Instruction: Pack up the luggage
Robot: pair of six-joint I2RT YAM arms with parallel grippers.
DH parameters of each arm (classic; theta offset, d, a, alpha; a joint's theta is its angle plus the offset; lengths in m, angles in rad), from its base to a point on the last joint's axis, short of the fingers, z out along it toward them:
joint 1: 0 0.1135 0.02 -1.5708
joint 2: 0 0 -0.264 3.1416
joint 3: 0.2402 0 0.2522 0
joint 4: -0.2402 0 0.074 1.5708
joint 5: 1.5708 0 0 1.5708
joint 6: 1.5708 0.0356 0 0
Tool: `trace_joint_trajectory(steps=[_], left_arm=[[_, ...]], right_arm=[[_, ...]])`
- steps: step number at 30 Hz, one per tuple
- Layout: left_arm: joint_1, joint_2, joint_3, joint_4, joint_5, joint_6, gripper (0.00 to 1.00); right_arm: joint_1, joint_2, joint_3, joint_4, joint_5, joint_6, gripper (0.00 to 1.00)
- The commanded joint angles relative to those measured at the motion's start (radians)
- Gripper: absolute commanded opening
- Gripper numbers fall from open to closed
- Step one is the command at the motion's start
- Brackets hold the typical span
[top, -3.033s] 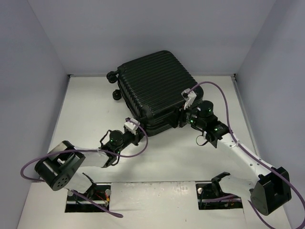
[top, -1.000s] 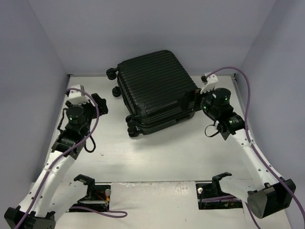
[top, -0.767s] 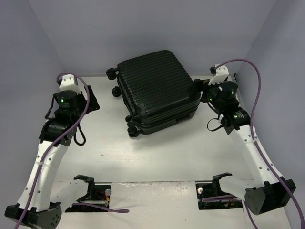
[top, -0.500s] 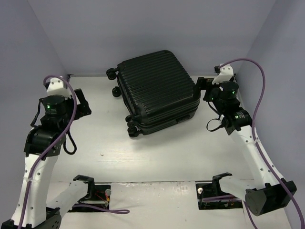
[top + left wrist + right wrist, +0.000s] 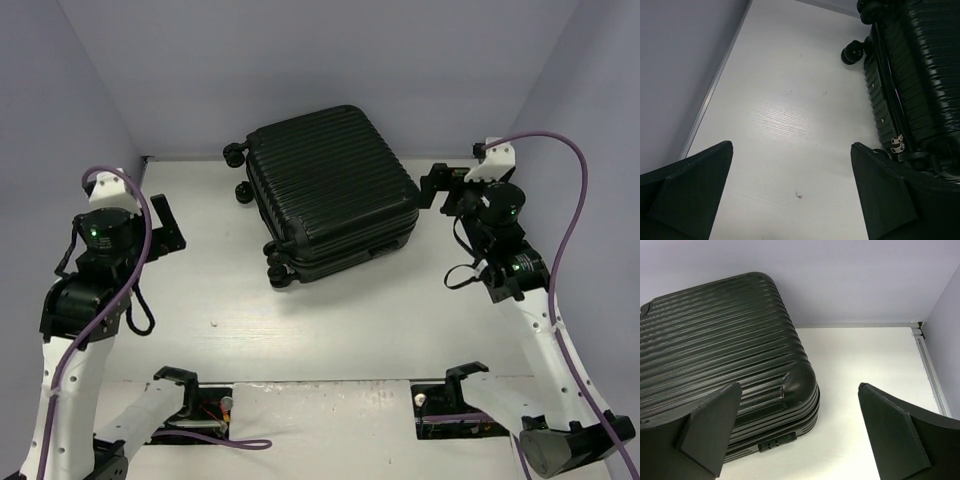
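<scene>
1. Black and ribbed, the hard-shell suitcase [image 5: 330,195] is lying flat and closed on the white table [image 5: 330,320], toward the far wall and turned at a slant.
2. Its small wheels [image 5: 236,155] are pointing to the far left (two more are showing along the near-left side).
3. The left gripper [image 5: 168,228] is hanging over bare table with its jaws spread wide and nothing between them. It is well apart from the case, which is lying off to its right.
4. In the left wrist view, the left gripper [image 5: 791,150] is framing only tabletop. The suitcase [image 5: 920,75] is running down the right edge beyond the right-hand finger, with wheels and the zipper pulls [image 5: 897,144] showing.
5. The right gripper [image 5: 435,185] is hovering near the case's right corner, not touching it, with its jaws also spread wide and empty.
6. In the right wrist view, the right gripper [image 5: 799,387] is looking past the suitcase [image 5: 715,340]. The rounded corner is sitting ahead of the gap, mostly toward the left finger, and a small latch [image 5: 777,441] is showing on the side below.
</scene>
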Motion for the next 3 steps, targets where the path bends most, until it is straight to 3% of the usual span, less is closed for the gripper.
trace_joint_trajectory(steps=[1, 3], left_arm=[[-0.004, 0.005, 0.064, 0.001, -0.050, 0.018, 0.97], [-0.004, 0.009, 0.069, -0.004, -0.056, 0.010, 0.97]], right_arm=[[-0.002, -0.004, 0.031, 0.051, 0.006, -0.003, 1.00], [-0.002, -0.007, 0.040, 0.048, 0.005, 0.003, 1.00]])
